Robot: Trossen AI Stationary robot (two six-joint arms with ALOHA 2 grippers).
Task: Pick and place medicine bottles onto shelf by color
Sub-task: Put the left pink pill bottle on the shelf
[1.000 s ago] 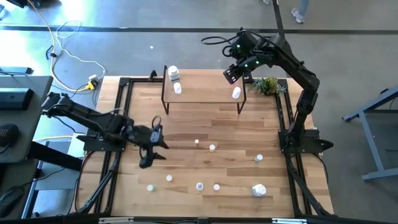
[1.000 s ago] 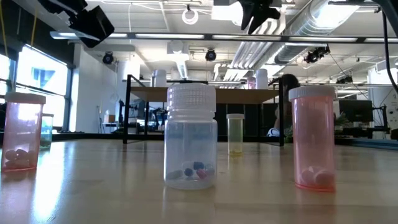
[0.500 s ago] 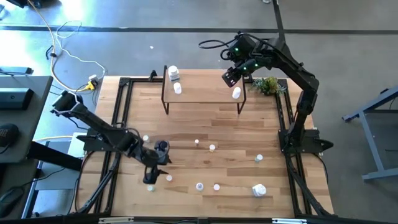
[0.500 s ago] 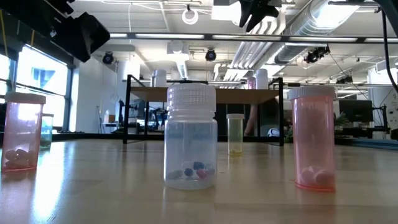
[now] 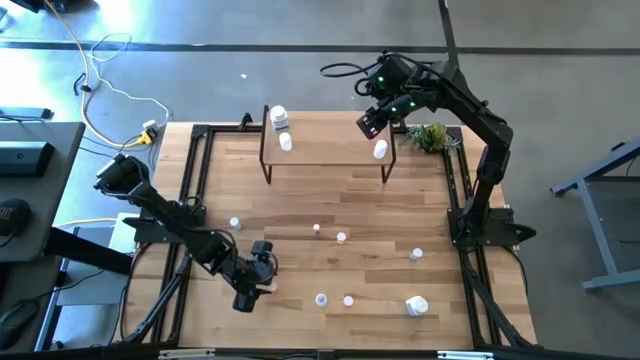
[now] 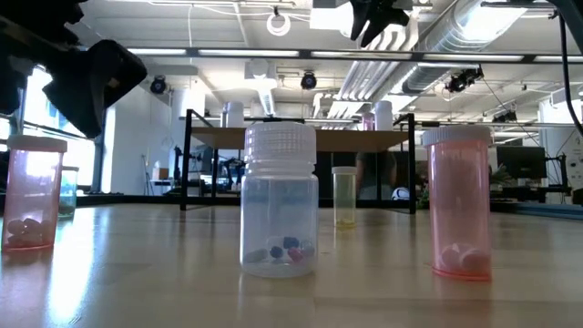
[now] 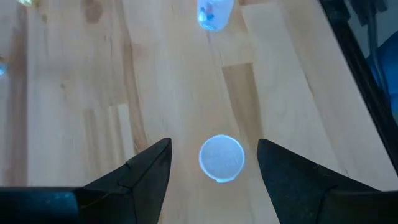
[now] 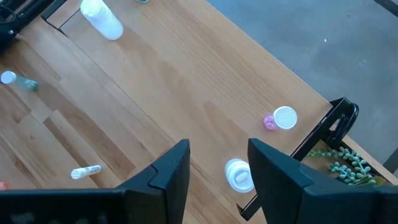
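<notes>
Several small medicine bottles stand on the plank table. My left gripper point(image 5: 256, 285) hovers open near the table's near-left part, pointing steeply down. Its two fingers point(image 7: 149, 163) stand on either side of a white-capped bottle point(image 7: 221, 160) without touching it. Beyond that one stands a clear bottle with blue pills point(image 7: 214, 12). The shelf point(image 5: 330, 150) stands at the far side with bottles on its board, one near the right end point(image 5: 380, 150). My right gripper point(image 5: 372, 122) hangs open high above that right end, with nothing between its fingers.
A small green plant point(image 5: 432, 135) stands beside the shelf's right end. More bottles dot the table's near half, among them a larger white one point(image 5: 416, 305). In the low view, a pink bottle point(image 6: 460, 200), a white one point(image 6: 280, 196) and a yellow one point(image 6: 345, 196) stand upright.
My left gripper has swung toward the table's near edge and come down, ending with its open fingers around the white-capped bottle. The bottles have stayed where they stood.
</notes>
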